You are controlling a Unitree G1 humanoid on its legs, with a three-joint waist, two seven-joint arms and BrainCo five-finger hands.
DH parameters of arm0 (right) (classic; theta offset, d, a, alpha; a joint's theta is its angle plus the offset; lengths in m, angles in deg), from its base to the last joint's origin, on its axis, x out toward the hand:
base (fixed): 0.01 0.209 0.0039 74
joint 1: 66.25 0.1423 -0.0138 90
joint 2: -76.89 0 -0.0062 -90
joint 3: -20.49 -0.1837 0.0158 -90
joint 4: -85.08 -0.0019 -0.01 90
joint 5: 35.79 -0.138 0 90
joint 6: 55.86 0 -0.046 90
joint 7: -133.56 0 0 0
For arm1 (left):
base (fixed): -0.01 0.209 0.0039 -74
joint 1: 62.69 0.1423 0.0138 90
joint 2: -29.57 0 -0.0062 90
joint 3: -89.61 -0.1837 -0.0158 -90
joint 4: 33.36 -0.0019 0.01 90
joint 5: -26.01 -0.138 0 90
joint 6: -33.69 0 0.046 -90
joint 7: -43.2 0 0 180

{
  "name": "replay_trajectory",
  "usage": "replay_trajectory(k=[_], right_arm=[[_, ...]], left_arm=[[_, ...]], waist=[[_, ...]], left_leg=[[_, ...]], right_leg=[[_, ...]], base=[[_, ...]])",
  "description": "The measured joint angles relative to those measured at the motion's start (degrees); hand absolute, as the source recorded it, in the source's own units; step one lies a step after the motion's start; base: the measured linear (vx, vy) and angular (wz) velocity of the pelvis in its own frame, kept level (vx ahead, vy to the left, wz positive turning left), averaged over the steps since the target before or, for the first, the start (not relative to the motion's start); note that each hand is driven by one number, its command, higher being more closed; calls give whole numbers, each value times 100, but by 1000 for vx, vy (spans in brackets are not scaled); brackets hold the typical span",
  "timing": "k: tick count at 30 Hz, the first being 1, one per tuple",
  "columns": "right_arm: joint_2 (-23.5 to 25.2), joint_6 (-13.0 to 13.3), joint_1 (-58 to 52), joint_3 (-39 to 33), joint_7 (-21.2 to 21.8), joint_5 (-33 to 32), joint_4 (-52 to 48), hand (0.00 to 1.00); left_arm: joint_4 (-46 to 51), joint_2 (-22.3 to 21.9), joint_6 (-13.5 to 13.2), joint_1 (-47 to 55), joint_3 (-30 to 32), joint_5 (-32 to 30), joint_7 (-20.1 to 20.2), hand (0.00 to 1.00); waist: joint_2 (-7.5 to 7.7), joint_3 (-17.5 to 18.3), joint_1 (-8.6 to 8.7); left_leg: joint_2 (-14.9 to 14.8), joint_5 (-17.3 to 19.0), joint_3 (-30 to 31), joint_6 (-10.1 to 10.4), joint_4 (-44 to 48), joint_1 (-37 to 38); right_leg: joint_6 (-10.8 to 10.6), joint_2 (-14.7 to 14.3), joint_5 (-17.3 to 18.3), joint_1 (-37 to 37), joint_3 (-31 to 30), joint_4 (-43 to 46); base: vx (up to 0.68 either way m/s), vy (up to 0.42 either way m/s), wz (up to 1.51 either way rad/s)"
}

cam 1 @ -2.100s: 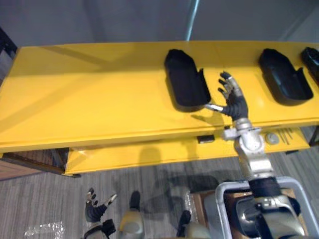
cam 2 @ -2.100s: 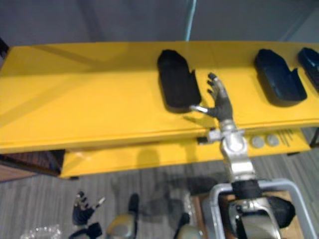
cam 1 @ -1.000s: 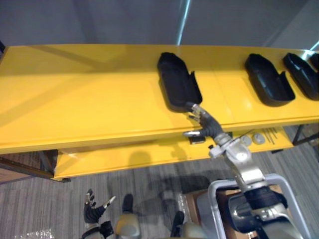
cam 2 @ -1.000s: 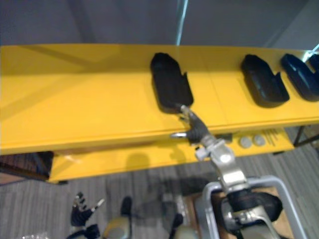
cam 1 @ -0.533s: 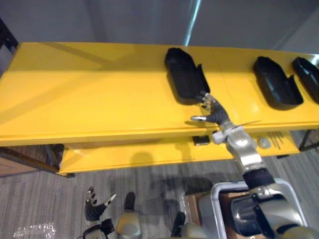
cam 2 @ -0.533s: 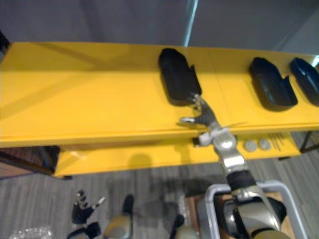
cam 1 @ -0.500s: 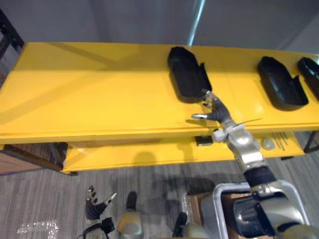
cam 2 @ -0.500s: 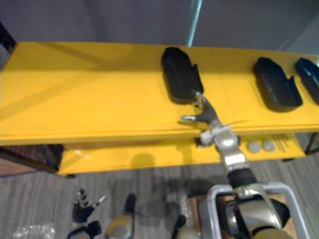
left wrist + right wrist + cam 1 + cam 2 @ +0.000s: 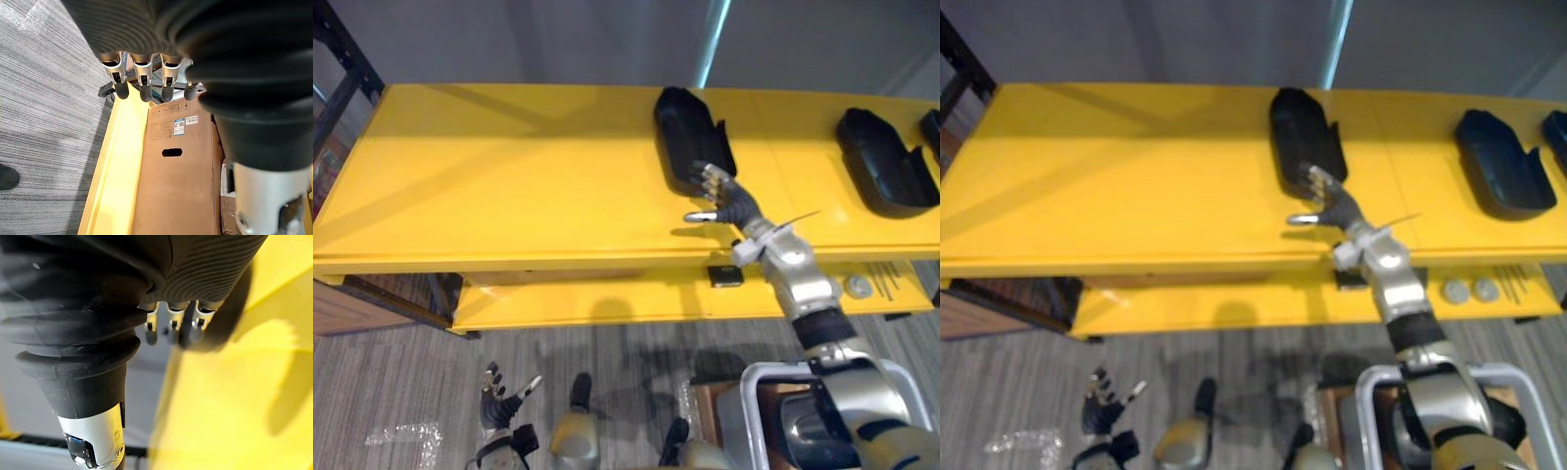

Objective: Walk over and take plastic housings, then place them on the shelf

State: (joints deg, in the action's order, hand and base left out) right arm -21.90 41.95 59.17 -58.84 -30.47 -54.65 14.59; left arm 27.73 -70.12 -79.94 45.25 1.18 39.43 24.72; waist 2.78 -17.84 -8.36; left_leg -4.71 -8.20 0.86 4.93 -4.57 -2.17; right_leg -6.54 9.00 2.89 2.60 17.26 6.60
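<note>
shelf: the yellow shelf (image 9: 509, 176) spans the head view from 9 to 3 o'clock.
housing: 1 black plastic housing (image 9: 690, 135) lies flat on the shelf toward 1 o'clock, hollow side up.
other housings: a 2nd housing (image 9: 886, 176) lies well apart at 2 o'clock, also on the shelf.
change: 2 seconds ago the right hand (image 9: 726, 203) stood flat and open just beside the housing at its 3 o'clock side; it has since swung round to the housing's 6 o'clock end and now touches it there. the camera has also shifted.
right hand state: it is open and does not grip the near rim; at most it presses on it.
left hand: the left hand (image 9: 501, 399) hangs low at 7 o'clock above the floor, open and empty.
meaning: the housing is already placed; this looks like a final nudge to straighten it.
</note>
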Motion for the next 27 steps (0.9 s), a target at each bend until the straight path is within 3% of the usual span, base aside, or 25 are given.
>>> replay_trajectory(k=[1,3,4,6,9,14,19,22,27], right_arm=[[0,109,-73,-18,-139,-3,-143,0],[54,602,-312,-231,-885,93,-717,0],[106,722,-351,-348,-1102,190,-836,0],[296,1053,-387,-795,-1988,790,-1169,0],[387,1151,-389,-972,-2669,1256,-1276,0],[523,1150,-459,-1035,-3246,1389,-1276,0],[664,1178,-639,-1329,-3627,1009,-1305,0],[884,1156,-1333,-1680,-3826,1041,-1824,0],[1132,1035,-3255,-2267,-3868,1058,-2630,0]], left_arm=[[1,-1,0,0,0,0,-1,0],[9,-3,0,1,-1,1,-16,0],[11,-5,0,1,-1,1,-21,0],[14,-13,0,3,-3,0,-38,0],[10,-13,-2,15,-5,0,-62,0],[-91,-12,-157,13,-15,-3,-64,0],[-271,-12,-326,10,-37,-10,-64,0],[-376,-26,-397,17,-56,-48,-139,0],[-402,-66,-397,40,-49,-106,-281,0]], waist=[[1,0,0],[4,-2,3],[5,-1,8],[21,2,24],[67,4,73],[83,8,123],[114,27,136],[189,74,152],[348,208,521]], left_leg=[[0,0,-2,0,0,0],[-3,0,-18,0,-1,0],[-5,0,-21,0,-1,0],[-17,0,-90,1,-2,1],[-24,2,-142,2,-2,5],[-26,3,-153,1,-2,6],[-33,10,-178,7,-4,6],[-49,52,-332,11,-4,32],[-65,163,-638,19,-6,135]], right_leg=[[0,0,0,0,-1,-2],[0,-2,0,-11,-14,-5],[0,-3,0,-13,-17,-5],[0,-10,-2,-40,-54,-5],[1,-16,-5,-69,-128,-23],[-8,-16,-21,-81,-152,-39],[-11,-20,-26,-104,-180,-49],[-14,-31,-44,-165,-326,-93],[-23,-53,-129,-191,-616,-211]], base=[[0,0,0],[-2,-9,-2],[-12,-18,-4],[-14,-15,-8],[-12,-9,-12],[-9,-6,-3],[-1,-6,-2],[11,-5,-19],[34,0,-32]])
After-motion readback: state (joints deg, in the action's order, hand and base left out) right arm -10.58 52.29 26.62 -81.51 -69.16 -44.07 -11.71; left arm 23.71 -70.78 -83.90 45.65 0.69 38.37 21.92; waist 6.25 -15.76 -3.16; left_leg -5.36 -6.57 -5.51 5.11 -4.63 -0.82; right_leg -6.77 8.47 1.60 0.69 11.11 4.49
